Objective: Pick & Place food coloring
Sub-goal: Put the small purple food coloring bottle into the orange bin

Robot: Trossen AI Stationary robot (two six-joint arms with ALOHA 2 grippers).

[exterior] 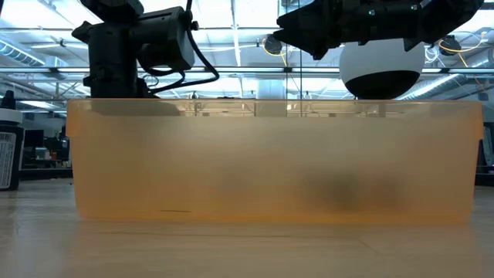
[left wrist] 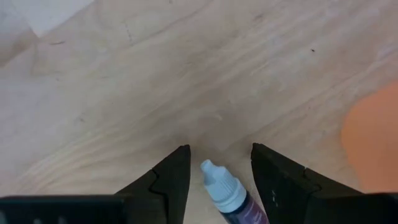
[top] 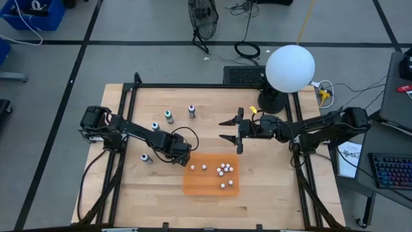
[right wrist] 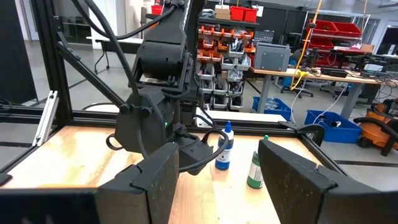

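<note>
My left gripper (top: 182, 156) hovers by the far left corner of the orange tray (top: 193, 187) and is part open around a food coloring bottle (left wrist: 231, 198) with a pale cap and a dark purple body. Several more bottles stand upright on the wood: a teal one (top: 168, 116), a purple one (top: 192, 111), a blue one (top: 155, 126) and one (top: 146, 158) near the left arm. My right gripper (top: 228, 129) is open above the table's middle and touches nothing. Its wrist view shows a blue bottle (right wrist: 224, 150) and a green bottle (right wrist: 254, 170). My left gripper has the bottle between its two fingers (left wrist: 277, 183), which point down at the table. The pale cap (left wrist: 217, 179) points out toward the fingertips and leans to one side. The body (left wrist: 247, 211) runs back between the fingers, which have not closed on it yet.
Small white round beads (top: 223, 171) lie in the orange tray, whose near wall (exterior: 270, 162) fills the low view. A white globe lamp (top: 290, 67) stands at the far right corner. A black frame rail (top: 193, 85) borders the table's far edge.
</note>
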